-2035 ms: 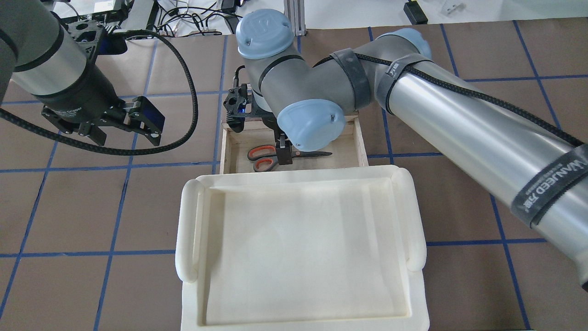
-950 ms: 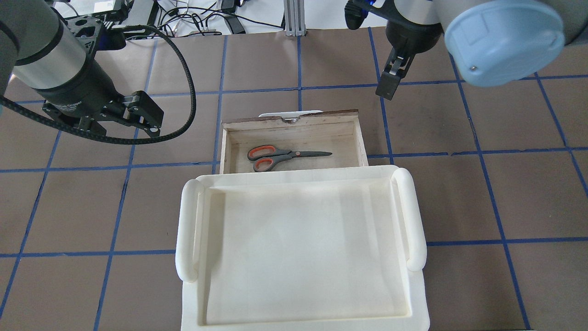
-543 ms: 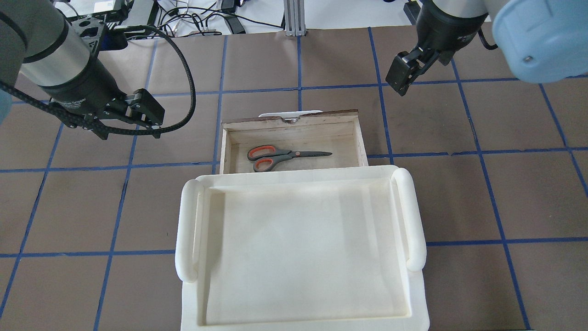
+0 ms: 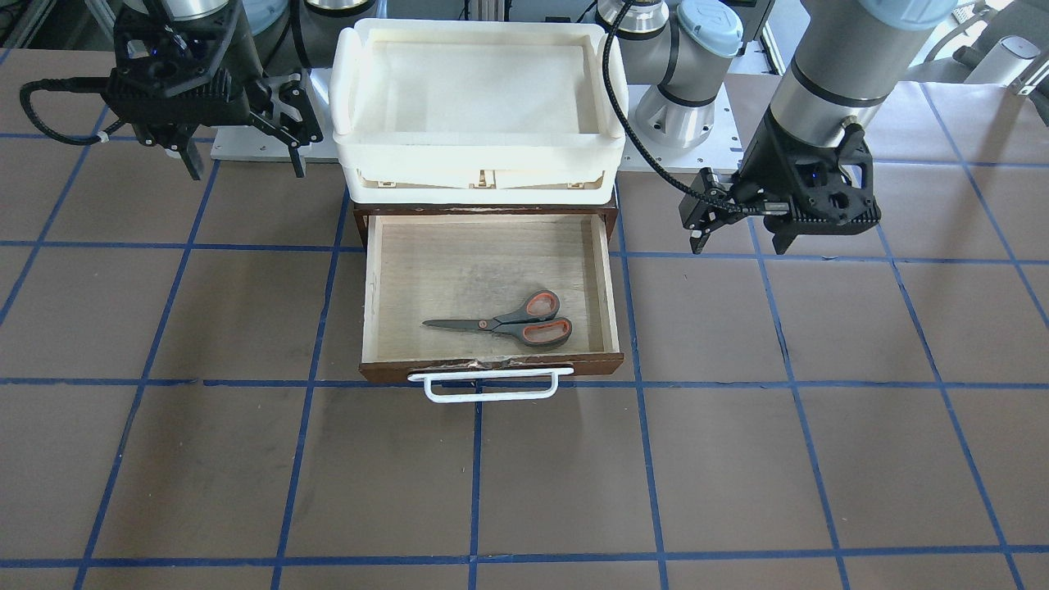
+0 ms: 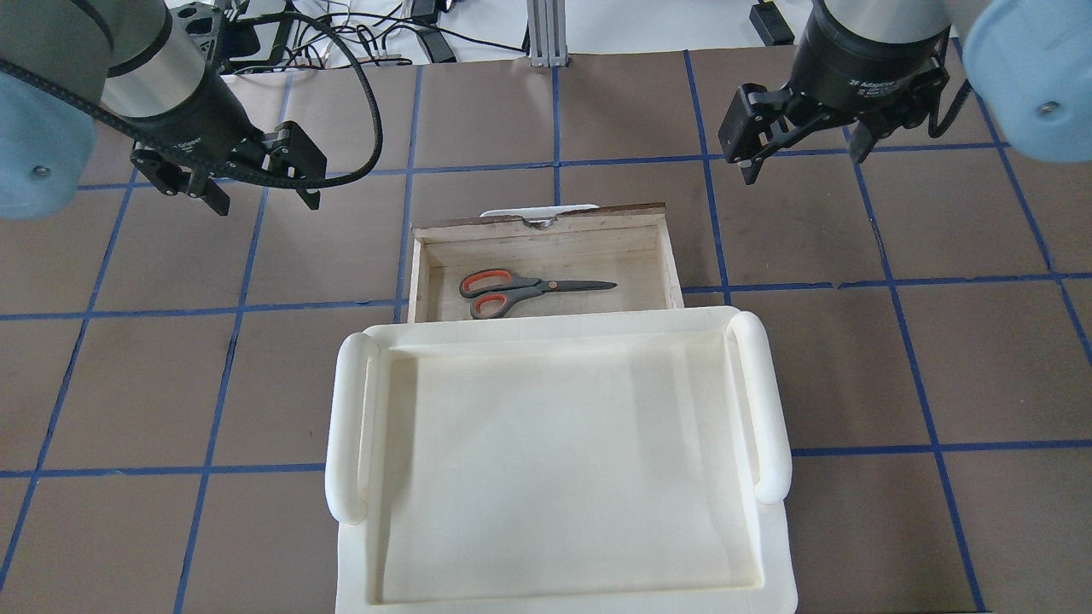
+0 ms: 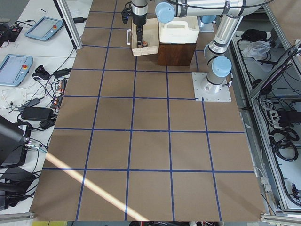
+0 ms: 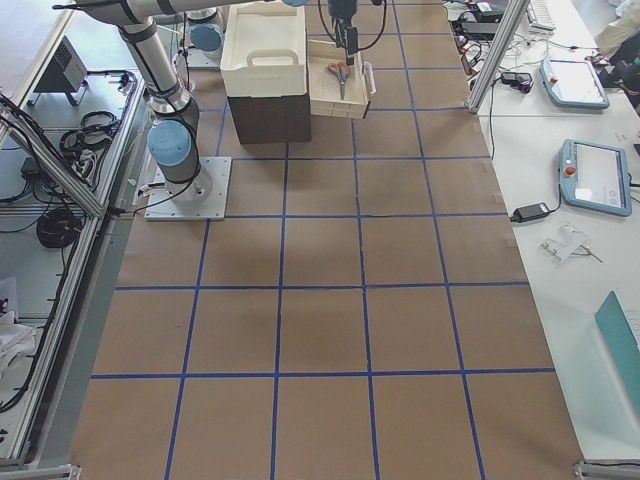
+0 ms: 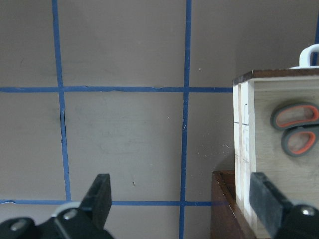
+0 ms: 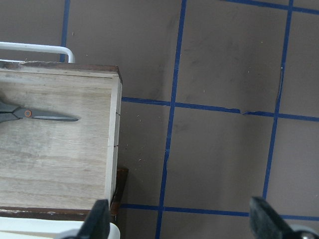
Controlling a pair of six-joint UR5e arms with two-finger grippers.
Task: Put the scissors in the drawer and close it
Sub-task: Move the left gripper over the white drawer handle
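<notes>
**A:** Where are the scissors (image 4: 508, 319)?

**B:** Flat on the pale plywood floor of the drawer (image 4: 610, 295), nearer its dark front than its back. The grey handles with orange-red loops lie toward the robot's left, and the blades point toward its right. Nothing touches them.

**A:** And the drawer itself?

**B:** It stands open, drawn out from a dark wooden cabinet (image 4: 357, 220) on the side away from the robot. Its white wire handle (image 4: 490, 387) juts out over the bench (image 5: 128, 384). A cream-white bin (image 5: 350, 426) sits on top of the cabinet, and from overhead it hides the back of the drawer.

**A:** What about the left tool (image 5: 264, 198)?

**B:** It's spread wide and holds nothing. It hangs over the bench on the robot's left of the drawer, well apart from it, fingers pointing down. Its wrist camera looks between two dark fingers (image 8: 99, 199) at brown bench and blue tape lines, with the drawer's side wall and the scissor loops at the right edge of the view.

**A:** The right tool (image 5: 802, 162)?

**B:** Much the same on the other side. It's spread wide and empty, over the bench on the robot's right of the drawer and clear of it. Its wrist camera catches the drawer's corner, the end of the wire handle and the blade tips.

**A:** Do the side cameras add anything?

**B:** Very little. The cabinet, bin and drawer are small at the far end of the bench, and the tools are too small to read there.
</notes>
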